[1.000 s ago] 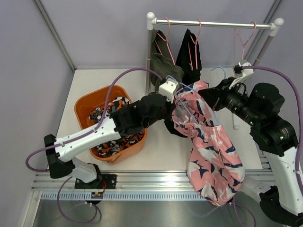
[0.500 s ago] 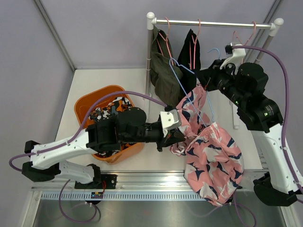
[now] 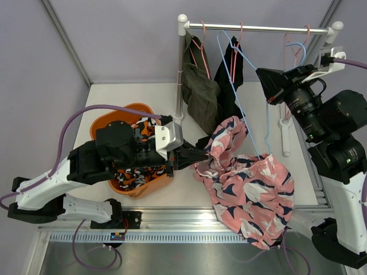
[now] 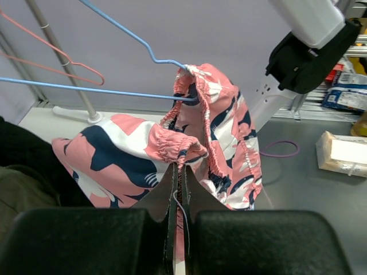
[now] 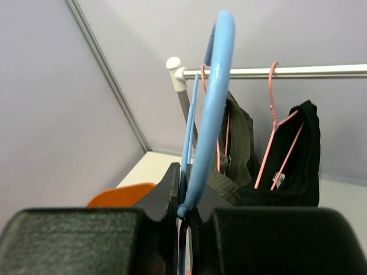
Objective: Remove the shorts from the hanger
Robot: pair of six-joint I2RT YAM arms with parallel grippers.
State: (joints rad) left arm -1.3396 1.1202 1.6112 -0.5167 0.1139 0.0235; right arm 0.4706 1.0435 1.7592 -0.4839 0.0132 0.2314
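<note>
Top external: pink shorts [image 3: 252, 189] sag nearest, over the table edge, with one waistband end caught on the blue hanger [image 4: 86, 89]. Left gripper [image 4: 179, 172] pinches the waistband, arm raised over the orange bin [image 3: 106, 123], which holds the camouflage shorts [image 3: 135, 177]. Right gripper [image 5: 186, 195], raised, clamps the hanger. Olive shorts [image 3: 200, 94] and black shorts [image 3: 229, 63] still hang on the rail [image 3: 258, 27].

The pink shorts [image 3: 252, 189] hang above the middle and front right of the table [image 3: 120, 94], and the blue hanger [image 5: 213, 86] slants above them toward the rail [image 3: 269, 28]. The olive shorts [image 3: 200, 100] and the black shorts [image 5: 301, 172] hang close together at the rail's left end. The orange bin [image 3: 146, 184] fills the left side. Bare tabletop shows behind the bin.
</note>
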